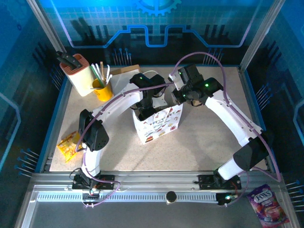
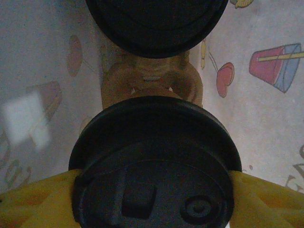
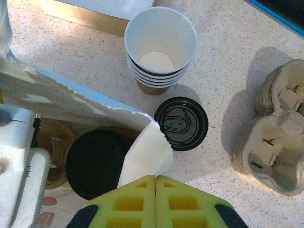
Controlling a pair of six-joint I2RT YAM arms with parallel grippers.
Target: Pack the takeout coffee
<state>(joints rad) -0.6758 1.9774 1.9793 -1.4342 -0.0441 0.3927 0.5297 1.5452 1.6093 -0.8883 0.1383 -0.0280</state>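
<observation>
Clamped in the left pincer (image 2: 152, 204), a lidded takeout coffee (image 2: 152, 152) hangs inside the bag (image 1: 159, 124) at the worktop (image 1: 209, 142) centre; right pincer (image 3: 155, 190), jaws together, pinches its rim. Missing the carrier (image 2: 152, 80) socket could tip it.

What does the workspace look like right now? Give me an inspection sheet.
Surface: speckled table, no spills seen.
Job's things: near lidded cup and far lidded cup in a pulp carrier inside the paper bag; loose black lid, empty cup stack and spare carriers outside it.
Clutter: knife block, yellow straw cup, snack packet.
Grippers: left end effector shut on the near lidded cup; right end effector shut on the bag's rim.
Cables: purple cable arching over right arm.
Surroundings: blue-lit panel; candy bag beyond the table edge.
</observation>
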